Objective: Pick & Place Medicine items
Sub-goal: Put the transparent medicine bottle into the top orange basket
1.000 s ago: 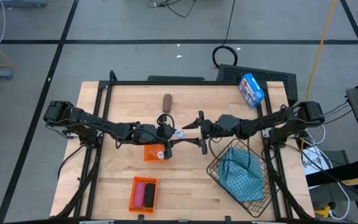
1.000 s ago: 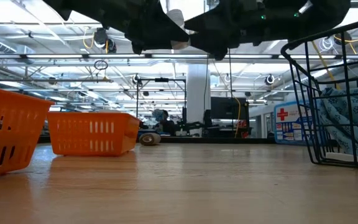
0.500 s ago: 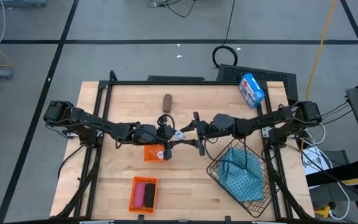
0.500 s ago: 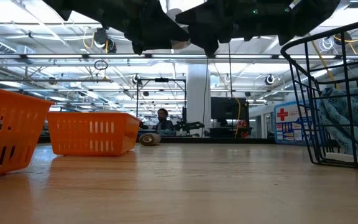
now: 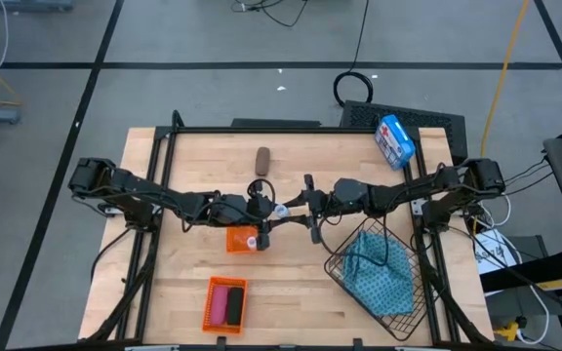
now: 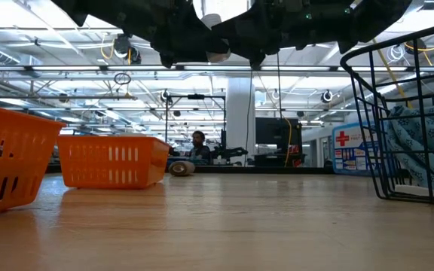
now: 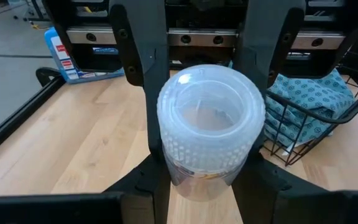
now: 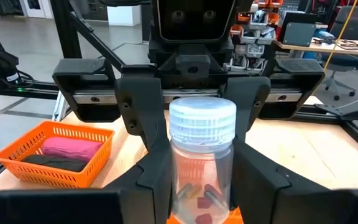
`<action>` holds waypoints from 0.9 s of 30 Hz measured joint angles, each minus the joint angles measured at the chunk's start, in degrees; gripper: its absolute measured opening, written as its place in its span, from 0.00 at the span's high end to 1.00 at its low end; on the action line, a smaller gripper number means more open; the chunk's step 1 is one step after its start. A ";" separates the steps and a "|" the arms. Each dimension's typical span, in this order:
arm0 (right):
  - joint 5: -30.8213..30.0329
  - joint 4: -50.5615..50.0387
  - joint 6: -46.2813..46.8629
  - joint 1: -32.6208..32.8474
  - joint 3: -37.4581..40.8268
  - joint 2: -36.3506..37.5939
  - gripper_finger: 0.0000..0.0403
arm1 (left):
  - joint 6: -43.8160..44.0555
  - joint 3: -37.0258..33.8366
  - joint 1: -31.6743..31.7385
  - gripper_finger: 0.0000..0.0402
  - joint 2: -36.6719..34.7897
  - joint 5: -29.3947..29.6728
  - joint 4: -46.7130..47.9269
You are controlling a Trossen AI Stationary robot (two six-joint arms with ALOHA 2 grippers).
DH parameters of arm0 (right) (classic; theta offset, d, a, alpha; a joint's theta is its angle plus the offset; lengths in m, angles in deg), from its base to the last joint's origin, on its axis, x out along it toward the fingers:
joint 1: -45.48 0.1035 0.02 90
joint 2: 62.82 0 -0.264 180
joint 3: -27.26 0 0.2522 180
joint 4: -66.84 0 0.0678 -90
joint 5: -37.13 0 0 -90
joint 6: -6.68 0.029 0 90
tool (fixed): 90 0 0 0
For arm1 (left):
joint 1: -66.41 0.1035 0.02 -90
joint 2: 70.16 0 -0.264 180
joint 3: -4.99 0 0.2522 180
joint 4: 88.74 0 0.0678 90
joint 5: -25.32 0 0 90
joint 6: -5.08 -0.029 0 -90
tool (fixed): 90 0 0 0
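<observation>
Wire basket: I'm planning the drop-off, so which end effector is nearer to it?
Right. The right end effector is just off the rim of the wire basket; the left end effector meets it at the vial, farther away.

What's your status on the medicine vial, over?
Left gripper shut on vial, above the table. Right gripper shut on it too. Nothing between them.

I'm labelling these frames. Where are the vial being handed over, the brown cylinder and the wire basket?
vial (image 8: 202, 130): right wrist view, its ribbed white cap.
brown cylinder (image 5: 262, 158): high view, its middle.
wire basket (image 5: 340, 265): high view, its rim.
</observation>
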 joint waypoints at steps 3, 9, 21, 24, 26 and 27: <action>-0.10 -0.04 -0.38 0.00 0.00 0.00 0.70 | 0.63 0.00 -0.02 0.66 0.00 -0.06 0.03; -0.24 -0.82 -1.31 -0.32 0.02 0.28 0.70 | 5.27 0.19 -1.01 0.35 -0.82 0.29 2.67; -0.33 -6.54 -0.27 -0.37 0.09 0.33 0.70 | 15.04 12.73 -0.69 0.12 -7.41 1.12 39.31; -0.34 -8.21 -0.19 -0.37 0.09 0.33 0.70 | 14.63 20.84 1.30 0.15 -5.27 -2.03 47.89; -0.33 -8.27 -0.08 -0.37 0.09 0.33 0.70 | 12.80 25.63 2.43 0.17 -3.02 -4.70 50.82; -0.30 -8.22 0.00 -0.37 0.09 0.33 0.70 | 11.60 27.74 2.76 0.18 -1.64 -5.72 52.40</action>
